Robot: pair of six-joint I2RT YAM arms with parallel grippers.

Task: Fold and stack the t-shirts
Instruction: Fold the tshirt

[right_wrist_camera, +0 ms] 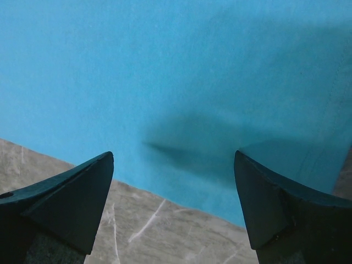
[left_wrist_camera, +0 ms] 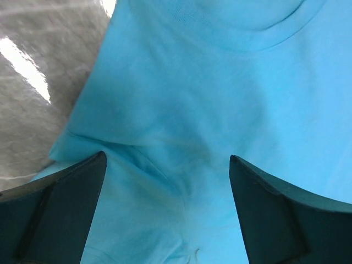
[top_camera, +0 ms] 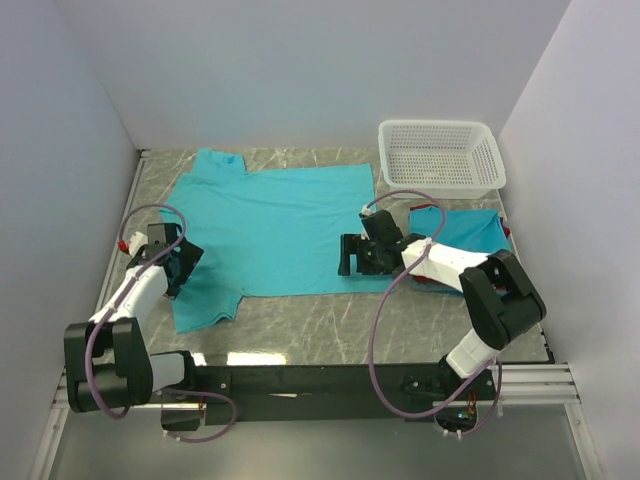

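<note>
A teal t-shirt [top_camera: 270, 225] lies spread flat on the marble table, collar toward the left. My left gripper [top_camera: 183, 265] hovers open over its near sleeve and armpit area. In the left wrist view, the open left gripper [left_wrist_camera: 166, 159] has only creased teal t-shirt fabric [left_wrist_camera: 192, 82] between its fingers. My right gripper [top_camera: 350, 255] is open at the shirt's near right hem. In the right wrist view, the right gripper [right_wrist_camera: 173, 157] straddles the edge of the teal t-shirt [right_wrist_camera: 165, 66], holding nothing. A folded teal shirt [top_camera: 468, 232] lies at the right with red cloth [top_camera: 430, 283] showing beneath.
A white mesh basket [top_camera: 440, 155] stands at the back right corner. Grey walls close in the table on the left, back and right. Bare marble table [top_camera: 300, 335] runs along the front, and shows in the right wrist view as the table [right_wrist_camera: 165, 225].
</note>
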